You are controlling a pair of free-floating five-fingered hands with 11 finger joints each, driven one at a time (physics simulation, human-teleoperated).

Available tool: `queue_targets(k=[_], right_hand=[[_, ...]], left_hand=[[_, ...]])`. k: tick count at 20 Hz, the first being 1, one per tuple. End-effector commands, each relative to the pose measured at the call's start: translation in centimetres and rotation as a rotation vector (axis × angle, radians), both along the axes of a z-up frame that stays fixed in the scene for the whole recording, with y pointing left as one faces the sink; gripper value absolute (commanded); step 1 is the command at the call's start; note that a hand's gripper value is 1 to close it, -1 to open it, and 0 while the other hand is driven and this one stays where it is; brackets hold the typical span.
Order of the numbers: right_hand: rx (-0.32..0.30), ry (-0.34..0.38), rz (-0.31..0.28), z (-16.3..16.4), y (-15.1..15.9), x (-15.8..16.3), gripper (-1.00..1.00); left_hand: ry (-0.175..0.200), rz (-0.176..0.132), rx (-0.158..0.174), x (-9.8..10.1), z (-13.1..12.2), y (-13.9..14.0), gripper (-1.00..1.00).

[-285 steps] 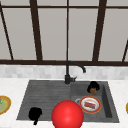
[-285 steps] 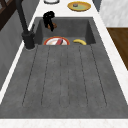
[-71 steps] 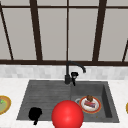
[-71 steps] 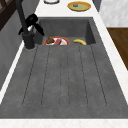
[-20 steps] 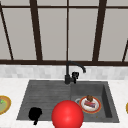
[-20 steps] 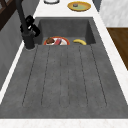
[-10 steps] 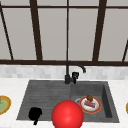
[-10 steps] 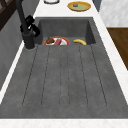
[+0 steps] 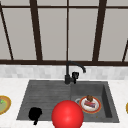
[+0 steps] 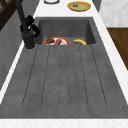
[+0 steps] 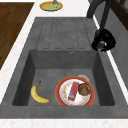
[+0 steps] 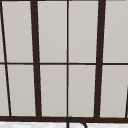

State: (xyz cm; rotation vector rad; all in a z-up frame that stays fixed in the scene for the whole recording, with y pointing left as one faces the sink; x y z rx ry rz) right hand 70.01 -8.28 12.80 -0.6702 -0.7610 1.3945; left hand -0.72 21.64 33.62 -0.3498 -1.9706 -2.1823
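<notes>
the right hand (image 9: 75, 75), curled around the faucet lever (image 11: 100, 44), could slip off if it twists too fast.

You see a dark grey, speckled sink (image 9: 45, 92) with a black faucet (image 9: 68, 72) and black hands, the left hand (image 9: 35, 114) and the right hand (image 9: 75, 75). The plate (image 11: 60, 93) is white with an orange-red rim, bearing a red and blue bar (image 11: 73, 90) and a brown muffin (image 11: 84, 89). The banana (image 11: 38, 94) is yellow, the ball (image 9: 67, 115) bright red, the counter (image 9: 10, 87) white, the window frame (image 9: 36, 30) dark brown.
</notes>
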Motion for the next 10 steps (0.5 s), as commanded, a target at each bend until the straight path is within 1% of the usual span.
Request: queue_targets(k=[1,9,10], right_hand=[[0.125,-0.024,-0.027,-1.38,-0.74,0.00,1.00],[0.121,-0.029,-0.037,-1.01,-0.39,-0.01,1.00],[0.119,-0.012,-0.039,-1.20,-0.65,-0.05,1.00]], left_hand=[[0.000,0.000,0.000,0.00,0.00,0.00,0.00],[0.000,0.000,0.000,0.00,0.00,0.00,0.00],[0.000,0.000,0.000,0.00,0.00,0.00,0.00]])
